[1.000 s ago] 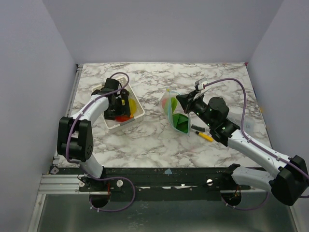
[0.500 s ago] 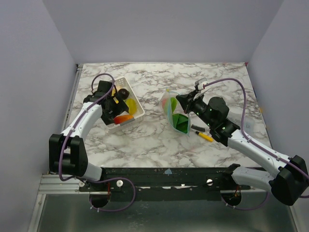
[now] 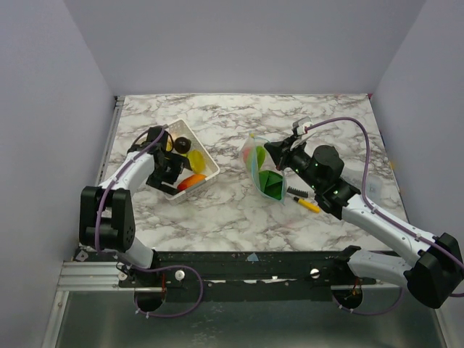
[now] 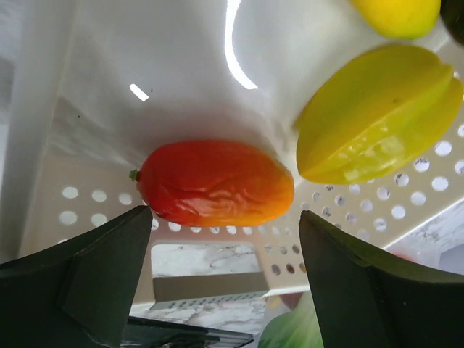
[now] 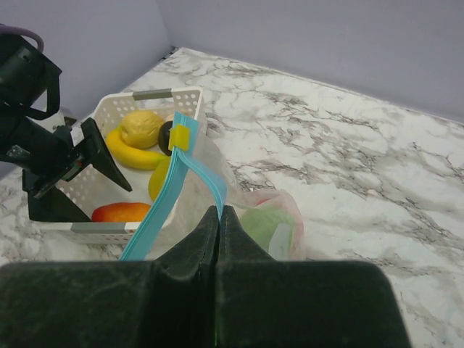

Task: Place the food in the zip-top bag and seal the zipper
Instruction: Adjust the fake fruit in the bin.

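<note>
The food lies in a white basket (image 3: 206, 149). An orange-red fruit (image 4: 215, 183) rests against the perforated wall, with a yellow star-shaped fruit (image 4: 377, 123) and a lemon (image 4: 395, 14) beyond it. My left gripper (image 4: 225, 246) is open low inside the basket, its fingers either side of the orange-red fruit and just short of it. In the top view that left gripper (image 3: 171, 174) is at the basket's near-left side. My right gripper (image 5: 220, 212) is shut on the light-blue zipper (image 5: 156, 210), holding the zip-top bag (image 3: 262, 170) open. A green piece (image 5: 264, 225) lies inside it.
A yellow slider (image 5: 180, 139) sits on the zipper strip. A yellow-and-black pen (image 3: 307, 204) lies on the marble table just right of the bag. A banana (image 5: 134, 156) and a dark fruit (image 3: 183, 143) are also in the basket (image 5: 156, 94). The table's walls stand close on three sides.
My left gripper has turned but barely shifted at the basket's near-left side. The right arm and bag have not moved.
</note>
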`<state>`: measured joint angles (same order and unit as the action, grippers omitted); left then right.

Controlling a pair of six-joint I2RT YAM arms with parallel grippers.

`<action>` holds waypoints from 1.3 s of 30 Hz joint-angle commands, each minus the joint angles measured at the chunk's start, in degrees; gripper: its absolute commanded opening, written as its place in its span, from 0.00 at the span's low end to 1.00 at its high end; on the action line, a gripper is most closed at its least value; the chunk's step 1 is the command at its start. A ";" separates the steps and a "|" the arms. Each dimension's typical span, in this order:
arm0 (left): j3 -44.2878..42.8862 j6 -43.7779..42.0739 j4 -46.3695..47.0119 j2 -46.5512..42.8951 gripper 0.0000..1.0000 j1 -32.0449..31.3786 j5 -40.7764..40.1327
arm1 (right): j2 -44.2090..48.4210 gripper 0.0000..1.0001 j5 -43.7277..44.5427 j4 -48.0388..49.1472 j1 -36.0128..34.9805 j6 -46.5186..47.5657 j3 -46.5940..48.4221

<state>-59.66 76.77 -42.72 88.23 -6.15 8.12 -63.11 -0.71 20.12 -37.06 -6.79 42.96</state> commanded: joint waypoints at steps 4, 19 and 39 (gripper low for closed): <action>-3.07 5.55 -2.66 4.71 0.80 2.21 -1.84 | 0.05 0.01 -0.46 1.57 -0.21 0.79 1.54; -13.75 -14.27 2.33 13.07 0.73 3.25 -7.36 | -1.22 0.01 -0.45 1.67 -0.21 0.95 1.84; -1.49 -4.91 5.33 6.56 0.72 2.40 3.25 | -1.57 0.00 -1.05 1.68 -0.19 0.73 1.86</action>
<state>-60.27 68.49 -39.31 91.90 -3.36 8.25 -64.25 -0.78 20.14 -37.06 -6.42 43.03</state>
